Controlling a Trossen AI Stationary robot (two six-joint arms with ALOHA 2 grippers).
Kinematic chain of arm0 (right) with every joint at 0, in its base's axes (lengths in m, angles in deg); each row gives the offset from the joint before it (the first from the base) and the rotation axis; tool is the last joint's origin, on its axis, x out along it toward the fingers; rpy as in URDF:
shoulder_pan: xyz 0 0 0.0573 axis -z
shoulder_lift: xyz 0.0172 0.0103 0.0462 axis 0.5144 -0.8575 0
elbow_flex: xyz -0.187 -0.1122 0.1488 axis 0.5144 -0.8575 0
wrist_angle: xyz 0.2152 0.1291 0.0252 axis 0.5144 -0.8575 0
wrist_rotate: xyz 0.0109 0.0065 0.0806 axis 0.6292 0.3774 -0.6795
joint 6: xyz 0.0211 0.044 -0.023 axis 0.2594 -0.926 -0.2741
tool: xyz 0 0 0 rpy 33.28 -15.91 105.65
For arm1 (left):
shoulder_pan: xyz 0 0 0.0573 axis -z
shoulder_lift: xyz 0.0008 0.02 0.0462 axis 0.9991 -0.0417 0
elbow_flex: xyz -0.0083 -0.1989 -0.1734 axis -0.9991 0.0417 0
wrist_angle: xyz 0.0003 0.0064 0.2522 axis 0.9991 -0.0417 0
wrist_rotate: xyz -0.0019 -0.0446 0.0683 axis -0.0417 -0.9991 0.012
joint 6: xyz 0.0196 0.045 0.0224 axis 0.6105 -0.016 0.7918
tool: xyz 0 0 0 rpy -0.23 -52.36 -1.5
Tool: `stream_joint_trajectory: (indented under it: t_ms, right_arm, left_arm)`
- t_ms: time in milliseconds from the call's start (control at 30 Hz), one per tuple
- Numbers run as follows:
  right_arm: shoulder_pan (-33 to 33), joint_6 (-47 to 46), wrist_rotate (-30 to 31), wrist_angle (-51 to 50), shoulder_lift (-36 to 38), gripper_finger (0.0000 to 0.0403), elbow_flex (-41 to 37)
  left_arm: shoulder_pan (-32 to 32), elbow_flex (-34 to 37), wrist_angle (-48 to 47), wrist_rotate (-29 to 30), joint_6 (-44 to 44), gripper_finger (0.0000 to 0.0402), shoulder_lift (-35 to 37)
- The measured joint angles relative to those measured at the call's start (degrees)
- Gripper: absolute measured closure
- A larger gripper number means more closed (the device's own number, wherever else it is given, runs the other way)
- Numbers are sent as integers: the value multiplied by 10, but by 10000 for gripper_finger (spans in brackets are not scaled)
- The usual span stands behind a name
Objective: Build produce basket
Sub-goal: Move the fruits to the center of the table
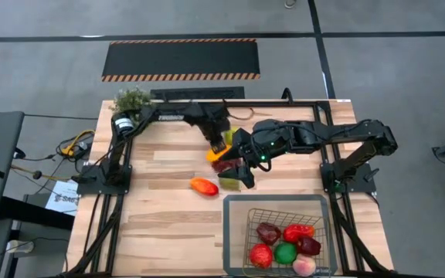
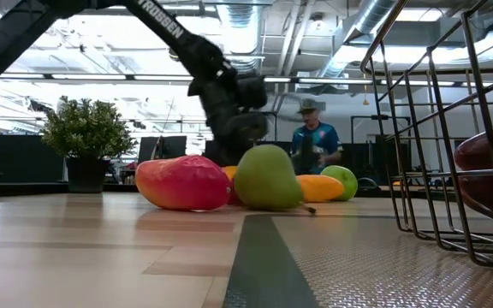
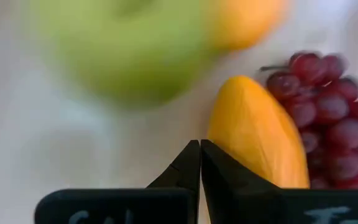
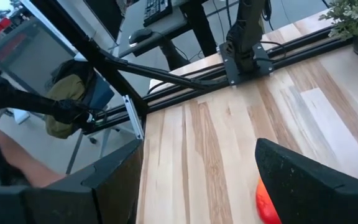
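Observation:
A heap of produce lies on the wooden table: a red-pink fruit [image 2: 182, 182], a green pear [image 2: 268, 177], a yellow-orange fruit [image 3: 257, 134], a green apple [image 3: 129, 50] and purple grapes [image 3: 328, 112]. My left gripper [image 3: 200, 162] is shut and points down into the heap [image 1: 219, 147], close beside the yellow-orange fruit. My right gripper [image 4: 197, 199] hangs open above the heap's near side [image 1: 240, 176], holding nothing. The wire basket [image 1: 234, 232] stands at the near right with several red, green and pink fruits inside. My left gripper's shut fingertips [image 3: 191, 155] stand right against the side of the yellow-orange fruit [image 3: 219, 140], coming from above and slanting down. I cannot tell whether they touch it.
A potted plant [image 1: 130, 102] stands at the table's far left corner. A loose red-orange fruit [image 1: 204, 186] lies left of the heap. Bare wood stretches across the table's left and near parts. A person [image 2: 315, 141] stands in the room beyond the far edge.

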Motion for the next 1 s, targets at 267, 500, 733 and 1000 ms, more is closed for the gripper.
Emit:
stream_joint_trajectory:
  t_ms: [267, 500, 733, 1000]
  right_arm:
    - [-14, 0, 0, -10, 1, 75, 0]
    - [-3, -25, 1, -99, 16, 75, 0]
    - [5, -36, 81, -279, -20, 74, 0]
    - [4, 48, 77, -298, -147, 42, 0]
  left_arm:
    - [78, -16, 15, -40, -49, 401, 22]
    - [74, -30, -115, 75, -50, 401, 134]
    - [70, -30, -328, 208, -37, 344, 266]
    - [110, -30, -404, 284, -131, 208, 389]
